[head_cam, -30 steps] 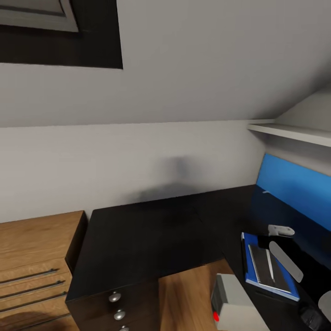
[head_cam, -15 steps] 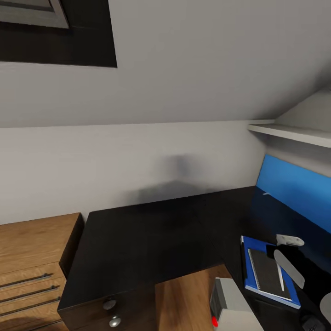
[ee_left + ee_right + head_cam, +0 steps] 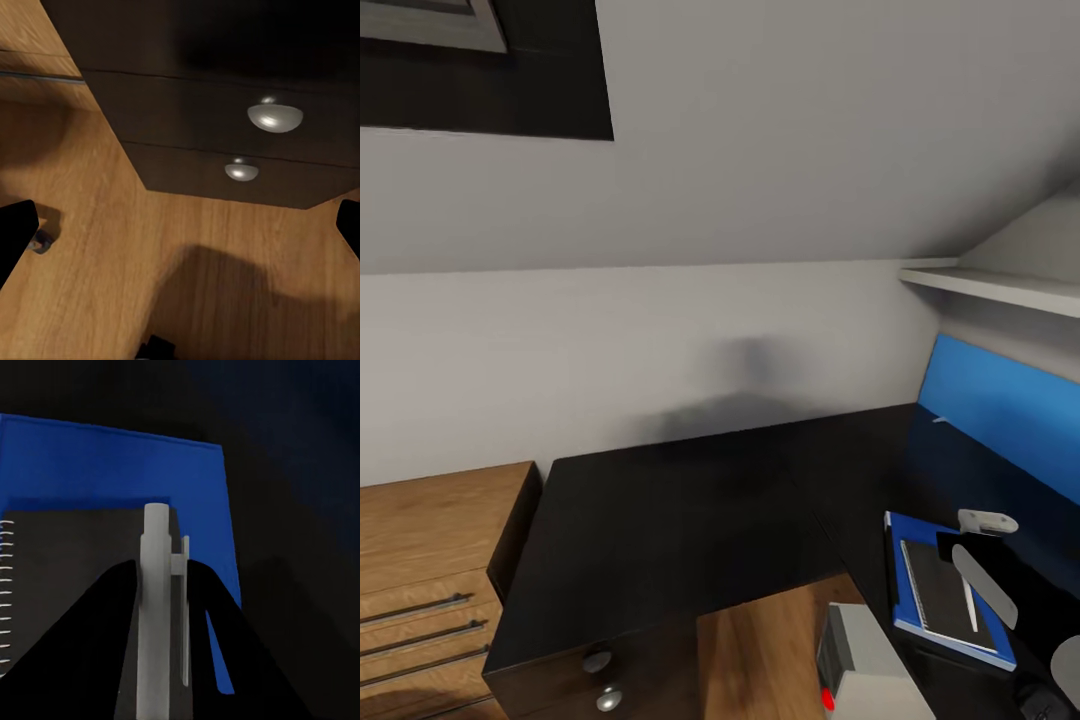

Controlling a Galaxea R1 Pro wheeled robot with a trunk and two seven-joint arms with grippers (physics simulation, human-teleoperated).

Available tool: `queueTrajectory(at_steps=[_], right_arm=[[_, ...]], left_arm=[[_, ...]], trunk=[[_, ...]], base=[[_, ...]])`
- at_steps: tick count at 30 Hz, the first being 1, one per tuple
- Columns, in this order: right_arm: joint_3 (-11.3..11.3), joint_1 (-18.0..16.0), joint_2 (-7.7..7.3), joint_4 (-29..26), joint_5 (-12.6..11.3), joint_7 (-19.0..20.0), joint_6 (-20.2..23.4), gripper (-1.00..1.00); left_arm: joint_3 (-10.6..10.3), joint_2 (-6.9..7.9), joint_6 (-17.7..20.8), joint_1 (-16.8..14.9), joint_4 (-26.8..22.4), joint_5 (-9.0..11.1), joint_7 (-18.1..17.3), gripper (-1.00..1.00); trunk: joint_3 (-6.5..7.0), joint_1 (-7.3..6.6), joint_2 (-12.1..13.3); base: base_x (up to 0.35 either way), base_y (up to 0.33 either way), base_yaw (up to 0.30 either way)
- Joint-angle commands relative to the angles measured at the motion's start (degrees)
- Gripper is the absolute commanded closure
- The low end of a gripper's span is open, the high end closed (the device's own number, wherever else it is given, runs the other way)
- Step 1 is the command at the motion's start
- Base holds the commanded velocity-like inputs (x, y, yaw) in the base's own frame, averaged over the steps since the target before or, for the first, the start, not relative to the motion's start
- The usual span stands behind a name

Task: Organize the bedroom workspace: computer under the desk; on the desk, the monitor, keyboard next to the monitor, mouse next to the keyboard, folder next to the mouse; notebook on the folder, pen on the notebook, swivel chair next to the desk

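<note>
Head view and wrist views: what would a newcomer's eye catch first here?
The bright blue folder near the desk's right end, the dark notebook stacked on it. In the right wrist view, the right gripper is shut on the pen just above that stack. The blue wall panel stands behind; the computer's red light shows below.

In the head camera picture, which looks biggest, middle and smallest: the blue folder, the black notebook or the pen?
1. Folder, biggest.
2. Notebook, lying on the folder.
3. Pen, smallest, held just above the notebook.
</note>
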Motion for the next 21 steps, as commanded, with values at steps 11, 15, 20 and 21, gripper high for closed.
queueTrajectory(at_steps=[11, 15, 20, 21], right_arm=[[0.36, -0.07, -0.08, -0.16, -0.59, -0.44, 0.08, 1.0], [0.35, -0.07, -0.08, -0.16, -0.59, -0.44, 0.08, 1.0], [0.35, -0.07, -0.08, -0.24, -0.59, -0.44, 0.08, 1.0], [0.35, -0.07, -0.08, -0.24, -0.59, -0.44, 0.08, 1.0]], left_arm=[[-0.3, 0.0, -0.32, -0.02, -0.08, 0.59, 0.43, -1.0], [-0.3, 0.0, -0.28, -0.02, -0.08, 0.59, 0.43, -1.0], [-0.3, 0.0, -0.34, -0.02, -0.08, 0.59, 0.43, -1.0], [-0.3, 0.0, -0.34, -0.02, -0.08, 0.59, 0.43, -1.0]], trunk=[[-2.05, 2.44, -4.48], [-2.77, 3.31, -6.09], [-3.49, 4.19, -7.69], [-3.49, 4.19, -7.69]], base=[[0.0, 0.0, 0.0], [0.0, 0.0, 0.0], [0.0, 0.0, 0.0], [0.0, 0.0, 0.0]])
